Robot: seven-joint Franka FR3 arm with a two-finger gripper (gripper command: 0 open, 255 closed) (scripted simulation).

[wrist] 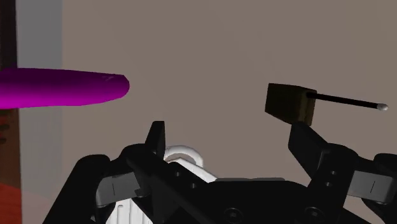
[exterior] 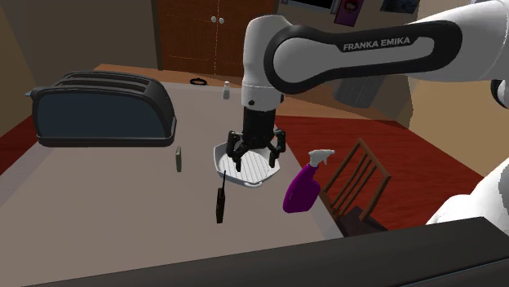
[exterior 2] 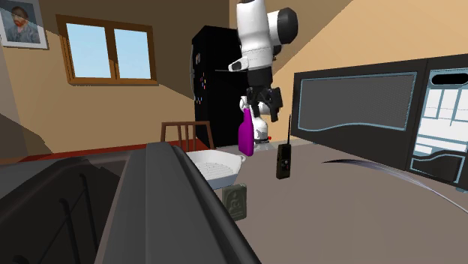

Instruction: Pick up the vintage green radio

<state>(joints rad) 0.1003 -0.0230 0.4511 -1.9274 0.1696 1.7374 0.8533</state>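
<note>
Our radio (exterior: 219, 205), a dark olive box with a thin antenna, stands upright on the table (exterior: 106, 208), just beside a white ridged tray (exterior: 245, 175). We see the claw (exterior: 255, 153) hanging over the table beside that tray, spread wide, gripping nothing. There's a purple spray bottle (exterior: 303, 190) nearby.

Matt olive radio (wrist: 290, 102); glossy purple spray bottle (exterior: 299, 192).

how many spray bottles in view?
1: the purple spray bottle at the table's edge, beside the white dish. The big toaster could hide others behind it.
</note>
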